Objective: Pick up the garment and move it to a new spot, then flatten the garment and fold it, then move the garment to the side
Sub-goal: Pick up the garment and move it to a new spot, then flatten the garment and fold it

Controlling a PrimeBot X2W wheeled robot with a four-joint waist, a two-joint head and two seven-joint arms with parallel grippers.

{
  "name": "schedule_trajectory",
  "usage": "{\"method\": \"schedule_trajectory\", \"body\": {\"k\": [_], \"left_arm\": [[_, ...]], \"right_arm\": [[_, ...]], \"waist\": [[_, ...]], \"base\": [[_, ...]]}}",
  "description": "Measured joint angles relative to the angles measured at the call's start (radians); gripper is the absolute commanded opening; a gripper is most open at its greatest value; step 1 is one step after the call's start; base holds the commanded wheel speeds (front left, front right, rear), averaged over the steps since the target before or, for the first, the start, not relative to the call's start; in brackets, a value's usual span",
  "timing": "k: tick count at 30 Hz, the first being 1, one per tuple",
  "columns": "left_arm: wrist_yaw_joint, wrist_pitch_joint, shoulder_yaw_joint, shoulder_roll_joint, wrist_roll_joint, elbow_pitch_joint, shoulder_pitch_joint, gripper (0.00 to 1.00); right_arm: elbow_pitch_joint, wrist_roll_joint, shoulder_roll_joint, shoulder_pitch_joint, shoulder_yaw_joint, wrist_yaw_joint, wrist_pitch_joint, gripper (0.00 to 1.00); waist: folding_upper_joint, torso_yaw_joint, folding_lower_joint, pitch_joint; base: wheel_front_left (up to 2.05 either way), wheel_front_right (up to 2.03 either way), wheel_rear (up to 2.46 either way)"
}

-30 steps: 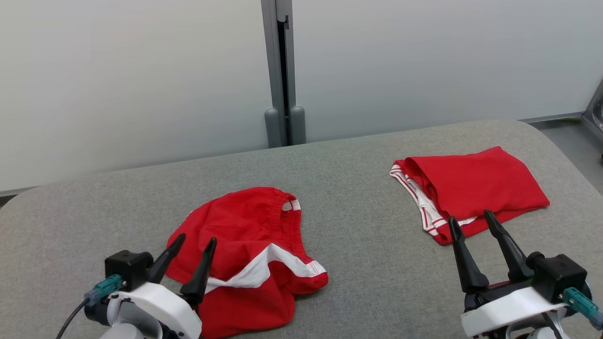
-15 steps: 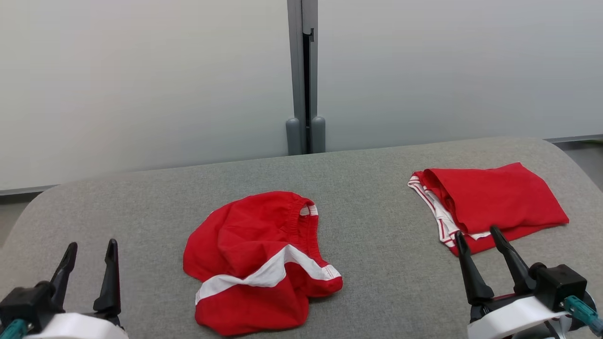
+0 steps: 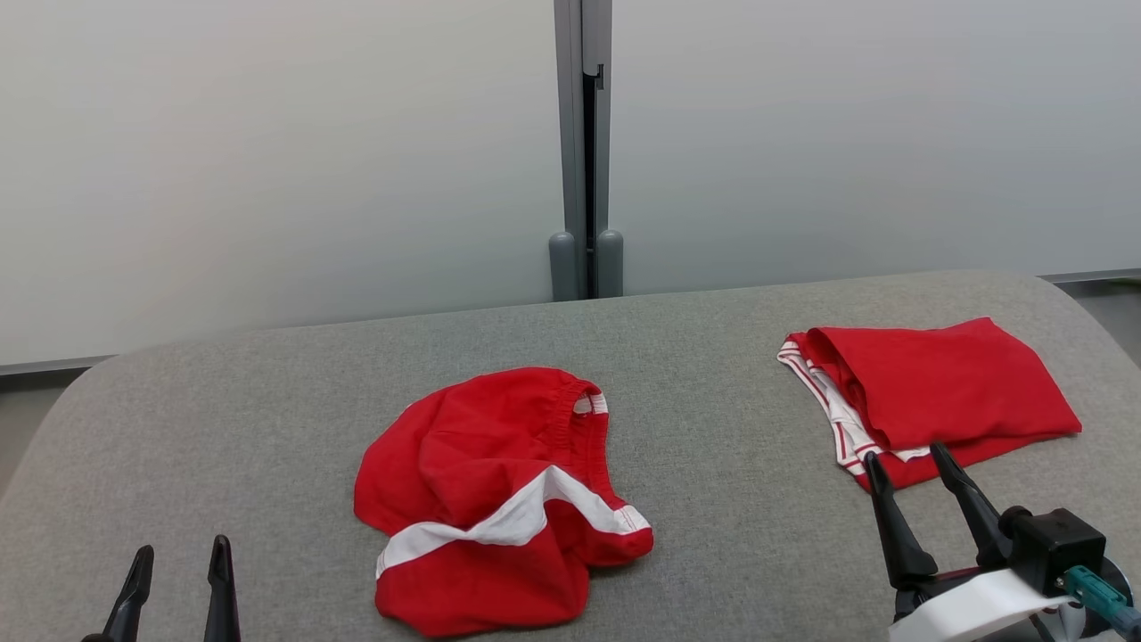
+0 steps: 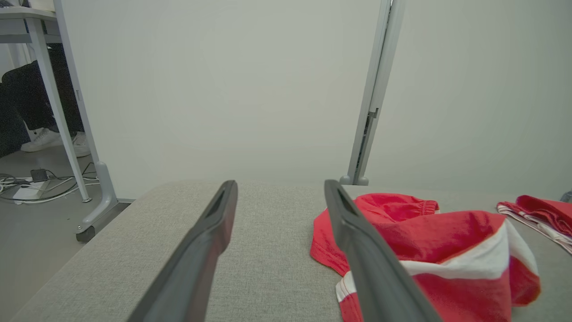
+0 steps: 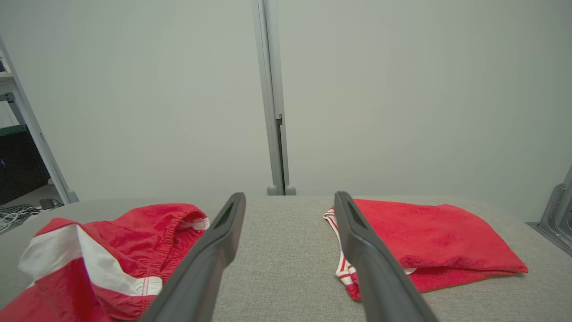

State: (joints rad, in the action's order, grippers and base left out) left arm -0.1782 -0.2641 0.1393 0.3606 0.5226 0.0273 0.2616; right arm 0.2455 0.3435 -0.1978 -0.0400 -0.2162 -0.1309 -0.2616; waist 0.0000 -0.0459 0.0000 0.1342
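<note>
Head view: crumpled red shorts (image 3: 499,508) near-centre on desk (image 3: 267,428). My left end effector (image 3: 183,546) and right end effector (image 3: 905,451) gape, empty. Best pinch waistband (image 3: 560,417) corners, lift evenly.

I read a broad bare strip of the grey fabric-covered tabletop (image 3: 731,517) between the crumpled red shorts with a white band (image 3: 481,464) and the folded red garment with striped white trim (image 3: 945,383), which lie well apart. There is also bare cloth left of the shorts, ahead of my left gripper (image 3: 181,548), whose fingers are spread. My right gripper (image 3: 902,455), also spread, has its tips near the folded garment's near edge. The far side is closed off by pale wall panels (image 3: 267,160) and a grey metal post (image 3: 584,134) behind the table's rear edge.
</note>
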Motion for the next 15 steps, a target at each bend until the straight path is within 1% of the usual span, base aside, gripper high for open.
{"method": "schedule_trajectory", "body": {"k": [2,5,10,15], "left_arm": [[0.009,0.0,-0.002,0.001,-0.026,-0.009,0.0,1.0],[0.012,0.0,-0.002,-0.005,-0.039,-0.01,0.0,1.0],[0.026,0.0,-0.006,-0.015,-0.046,-0.013,-0.001,1.0],[0.032,0.0,-0.007,-0.017,-0.06,-0.023,-0.004,1.0]], "right_arm": [[-0.001,0.0,0.0,0.001,-0.001,0.0,0.0,1.0],[-0.002,0.0,0.0,0.002,-0.004,0.0,0.0,1.0],[-0.003,0.0,-0.002,0.001,-0.011,0.0,0.0,1.0],[-0.003,0.001,-0.004,0.001,-0.015,0.0,0.0,1.0]], "waist": [[0.0,0.0,0.0,0.003],[0.0,-0.001,0.0,0.005],[0.0,-0.002,0.0,0.005],[0.0,0.001,0.0,0.005]], "base": [[0.0,0.0,0.0],[0.0,0.0,0.0],[0.0,0.0,0.0],[0.0,0.0,0.0]]}}
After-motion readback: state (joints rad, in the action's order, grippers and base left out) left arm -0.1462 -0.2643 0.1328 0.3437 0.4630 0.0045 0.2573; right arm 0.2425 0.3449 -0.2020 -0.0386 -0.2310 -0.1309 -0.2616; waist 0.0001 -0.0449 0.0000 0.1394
